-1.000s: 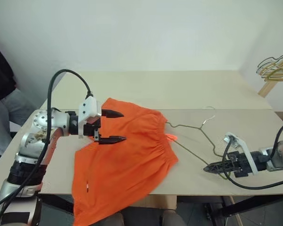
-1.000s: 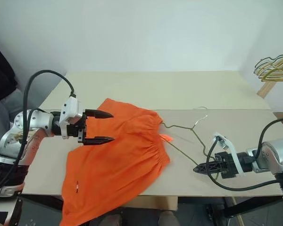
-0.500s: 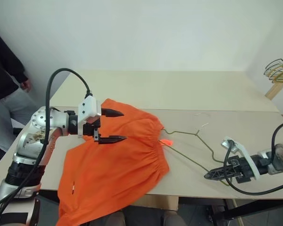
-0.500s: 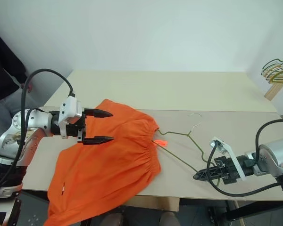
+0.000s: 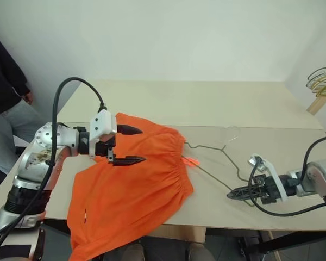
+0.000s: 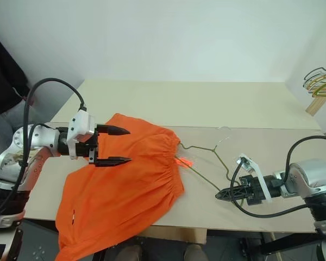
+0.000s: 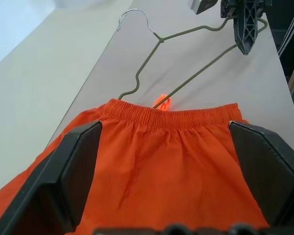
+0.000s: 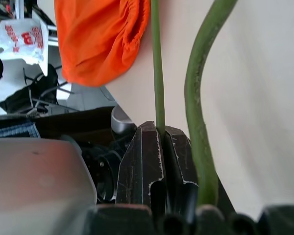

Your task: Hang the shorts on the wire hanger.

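Hanger end fed into the waistband, shorts waiting to be steadied

The right gripper (image 6: 224, 194) is clamped on the hanger (image 5: 217, 163) at its near corner, so it can steer the far end, which lies at or just under the waistband of the shorts (image 5: 133, 187); these lie flat on the table (image 5: 206, 103), hem over the near edge. The left gripper (image 5: 129, 145) hovers over them, fingers apart, likely ready to pin the cloth.

The wire hanger's (image 5: 220, 159) left end hides under the shorts (image 5: 133, 185).
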Robot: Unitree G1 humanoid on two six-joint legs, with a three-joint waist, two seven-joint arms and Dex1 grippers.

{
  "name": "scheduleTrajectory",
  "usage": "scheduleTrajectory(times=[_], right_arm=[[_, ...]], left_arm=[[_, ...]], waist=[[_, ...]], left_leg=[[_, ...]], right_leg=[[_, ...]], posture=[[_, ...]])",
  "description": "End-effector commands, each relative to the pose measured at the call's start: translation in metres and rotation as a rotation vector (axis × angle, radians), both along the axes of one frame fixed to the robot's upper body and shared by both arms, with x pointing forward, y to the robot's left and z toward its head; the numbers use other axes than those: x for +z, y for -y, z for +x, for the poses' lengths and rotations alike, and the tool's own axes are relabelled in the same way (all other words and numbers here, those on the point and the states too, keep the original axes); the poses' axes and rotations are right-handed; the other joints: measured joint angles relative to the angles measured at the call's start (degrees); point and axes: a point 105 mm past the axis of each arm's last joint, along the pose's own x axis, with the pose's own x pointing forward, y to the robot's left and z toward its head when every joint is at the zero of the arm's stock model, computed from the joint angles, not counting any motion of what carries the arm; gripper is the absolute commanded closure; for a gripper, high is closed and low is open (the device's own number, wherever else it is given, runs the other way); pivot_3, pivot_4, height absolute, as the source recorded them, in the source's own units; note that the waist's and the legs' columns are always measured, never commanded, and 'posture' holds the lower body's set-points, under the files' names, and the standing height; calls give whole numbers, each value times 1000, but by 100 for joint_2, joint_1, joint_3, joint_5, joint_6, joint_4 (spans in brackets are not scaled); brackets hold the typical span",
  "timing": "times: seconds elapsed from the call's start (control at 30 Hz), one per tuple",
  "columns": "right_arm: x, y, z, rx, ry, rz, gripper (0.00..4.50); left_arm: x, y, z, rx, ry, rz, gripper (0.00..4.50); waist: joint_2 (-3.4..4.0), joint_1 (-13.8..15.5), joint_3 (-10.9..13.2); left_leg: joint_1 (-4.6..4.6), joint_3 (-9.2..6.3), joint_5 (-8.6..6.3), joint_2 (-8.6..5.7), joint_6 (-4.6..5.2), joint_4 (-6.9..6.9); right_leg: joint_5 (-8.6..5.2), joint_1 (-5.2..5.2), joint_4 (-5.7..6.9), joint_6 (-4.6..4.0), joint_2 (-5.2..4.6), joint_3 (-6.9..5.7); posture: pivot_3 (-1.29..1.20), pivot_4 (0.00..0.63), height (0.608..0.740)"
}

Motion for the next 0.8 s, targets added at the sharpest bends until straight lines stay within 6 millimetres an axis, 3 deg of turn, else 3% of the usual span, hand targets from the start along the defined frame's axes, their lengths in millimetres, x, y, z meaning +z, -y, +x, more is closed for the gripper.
scheduleTrajectory(times=[0.03,0.37,0.63,0.8], right_arm=[[2,-7,-6,54,12,29,4500],[7,-3,16,-49,68,57,4500],[19,-1,-3,-30,59,147,4500],[14,-9,-14,28,42,131,4500]], left_arm=[[15,-1,0,-7,46,14,33],[8,1,-3,-21,14,26,33],[10,-2,-3,-26,1,42,33],[10,-1,-4,-36,-7,47,33]], waist=[[0,4,0],[-1,-3,0],[-2,0,0],[-2,-36,0]], left_leg=[[0,1,0,0,-1,0],[2,1,1,0,-2,0],[-4,1,1,0,-2,1],[3,3,1,1,-2,1]], right_leg=[[0,0,1,0,0,1],[0,-1,6,-1,1,2],[0,-5,6,-1,1,1],[0,-3,10,0,3,3]], posture=[[43,18,740],[31,26,740],[19,34,740],[21,37,740]])
